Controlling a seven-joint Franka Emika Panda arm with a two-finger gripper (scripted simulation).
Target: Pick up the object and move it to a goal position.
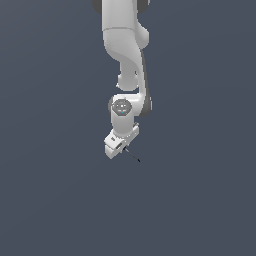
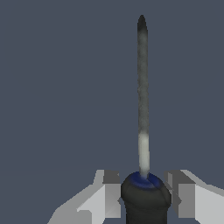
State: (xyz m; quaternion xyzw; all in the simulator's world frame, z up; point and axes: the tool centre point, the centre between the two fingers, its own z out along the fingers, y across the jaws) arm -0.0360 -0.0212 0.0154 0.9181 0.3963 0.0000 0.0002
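Observation:
The object (image 2: 142, 109) is a small screwdriver-like tool with a black handle, a blue band and a thin dark shaft. In the wrist view its handle sits between my two fingers (image 2: 111, 192), which press against both sides of it. My gripper (image 2: 144, 194) is shut on the handle, and the shaft points straight away from the wrist. In the exterior view the white gripper (image 1: 119, 147) hangs below the arm, tilted, with the thin shaft of the object (image 1: 133, 156) sticking out toward the exterior view's right and downward.
A plain dark grey-blue surface (image 1: 60, 200) fills both views. The white arm (image 1: 125, 45) comes down from the top middle of the exterior view. No other objects or goal marker show.

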